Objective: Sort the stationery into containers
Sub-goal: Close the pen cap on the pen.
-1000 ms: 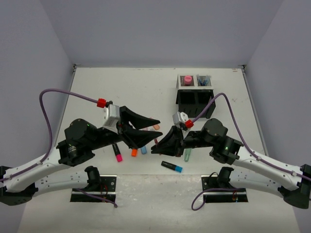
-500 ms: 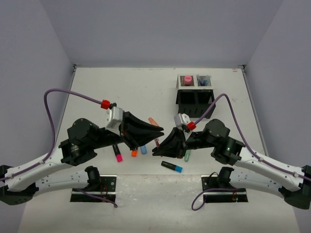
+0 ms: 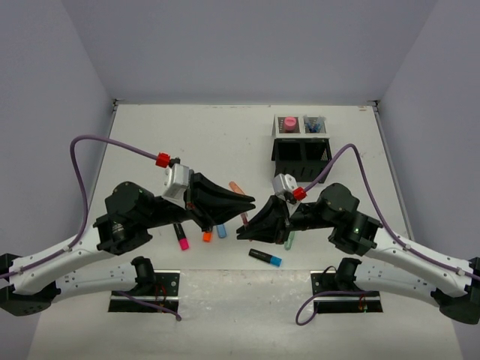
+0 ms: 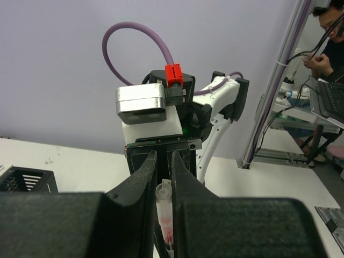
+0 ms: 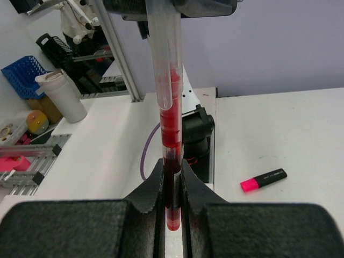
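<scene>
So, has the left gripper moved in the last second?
Yes: the left gripper shifted right, closer to the organizer, and now meets the right gripper at the pen.

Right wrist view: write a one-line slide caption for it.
Right hand shut on a red pen that runs up to the left hand; pink highlighter lying on the table behind.

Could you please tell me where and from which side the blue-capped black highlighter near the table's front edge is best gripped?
Grip the blue-capped highlighter mid-barrel, coming straight down from above and pinching across its narrow width: it lies flat on the table, with bare surface along both long sides.
</scene>
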